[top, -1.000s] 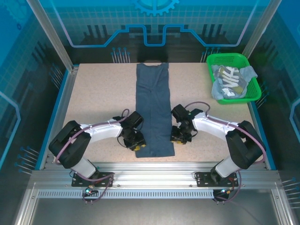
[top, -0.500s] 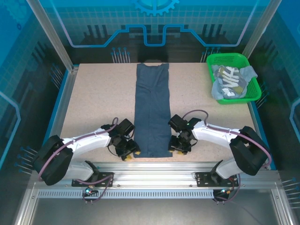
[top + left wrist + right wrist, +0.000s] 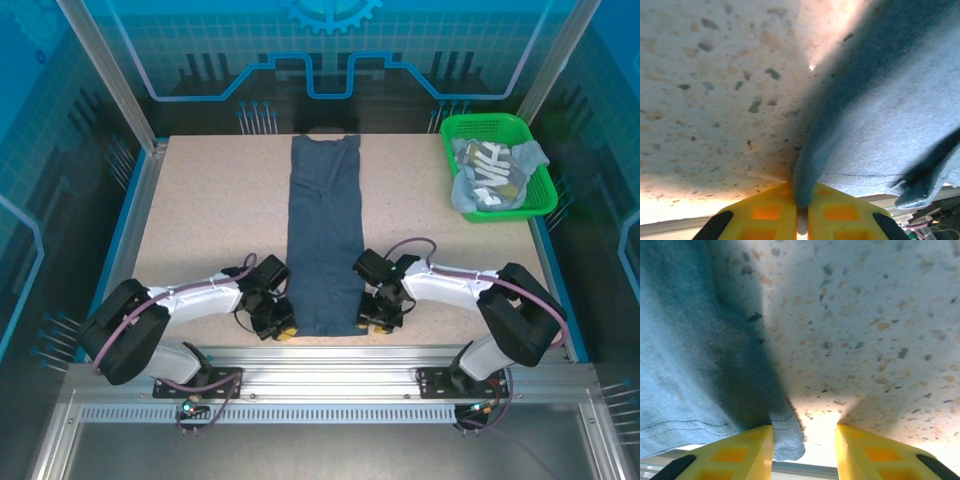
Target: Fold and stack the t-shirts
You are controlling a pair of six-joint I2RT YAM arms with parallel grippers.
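A plain dark slate-blue t-shirt [image 3: 325, 235] lies folded into a long narrow strip down the middle of the table. My left gripper [image 3: 281, 330] is at its near left corner, and its yellow fingers [image 3: 767, 212] are shut on the hem of the shirt [image 3: 880, 130]. My right gripper [image 3: 371, 322] is at the near right corner and stands open; the shirt's corner [image 3: 787, 437] lies between its fingers [image 3: 747, 452], against the left one. A grey-blue t-shirt with white lettering [image 3: 487, 175] is crumpled in the green basket [image 3: 520, 128].
The green mesh basket stands at the table's far right corner. The speckled tabletop [image 3: 215, 220] is bare on both sides of the strip. The table's near edge rail [image 3: 330, 352] runs just below both grippers.
Both grippers slid toward the table's near edge along the shirt's sides. The left one closed on the hem corner. The right one stays open at the other corner.
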